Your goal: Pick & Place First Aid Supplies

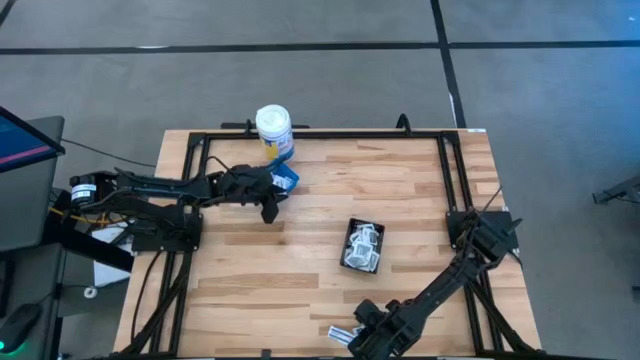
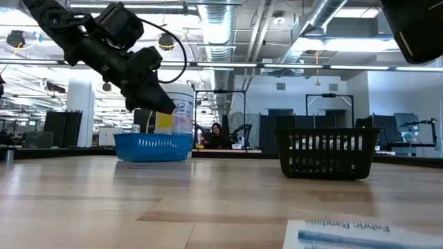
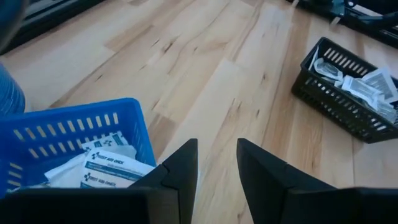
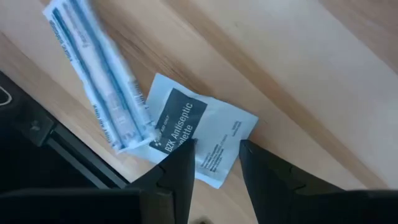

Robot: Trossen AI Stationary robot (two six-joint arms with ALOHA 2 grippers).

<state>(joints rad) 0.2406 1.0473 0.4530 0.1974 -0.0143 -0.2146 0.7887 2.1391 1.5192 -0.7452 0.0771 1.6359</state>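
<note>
Small white packets lie in three places. Some fill the blue tray [image 3: 93, 163] [image 1: 286, 180], others the black tray [image 3: 351, 87] [image 1: 362, 245]. A squarish antiseptic packet [image 4: 199, 140] and narrow strip packets [image 4: 99, 81] [image 2: 360, 235] lie flat on the wood by the table's near edge [image 1: 340, 333]. My left gripper [image 3: 217, 168] [image 1: 270, 207] is open and empty, raised beside the blue tray. My right gripper [image 4: 217, 168] [image 1: 362, 335] is open above the loose squarish packet, one finger on either side of its edge and clear of it.
A white bottle with a yellow label [image 1: 273, 128] stands behind the blue tray near the far edge. A black frame [image 1: 320, 133] runs around the tabletop. Bare wood [image 1: 300, 270] lies between the two trays and the near-edge packets.
</note>
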